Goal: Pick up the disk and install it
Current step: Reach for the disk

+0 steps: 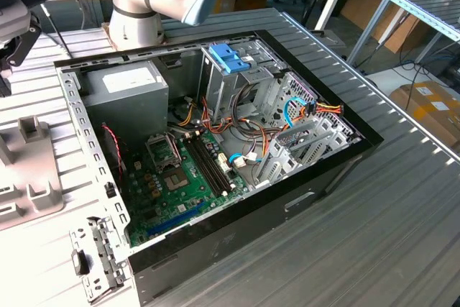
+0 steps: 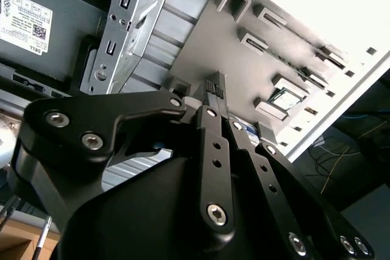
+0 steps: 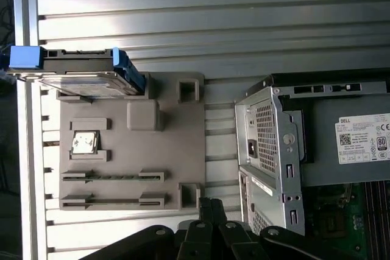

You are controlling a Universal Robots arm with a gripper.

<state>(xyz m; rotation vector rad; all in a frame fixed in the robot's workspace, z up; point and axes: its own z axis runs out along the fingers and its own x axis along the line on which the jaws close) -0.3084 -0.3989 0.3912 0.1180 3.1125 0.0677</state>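
**Disk on fixture, claw empty**

In the first wrist view the disk rests at one end of the grey fixture on the ribbed table; the open computer case stands just beside the fixture; the claw hangs over the fixture's opposite end, closed tight, gripping nothing.

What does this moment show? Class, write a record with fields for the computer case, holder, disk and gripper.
computer case: side panel off, motherboard exposed
holder: grey tray beside the computer case, carrying a processor chip
disk: on edge in a slot of the holder, not gripped
gripper: by the holder's edge opposite the disk, apart from it
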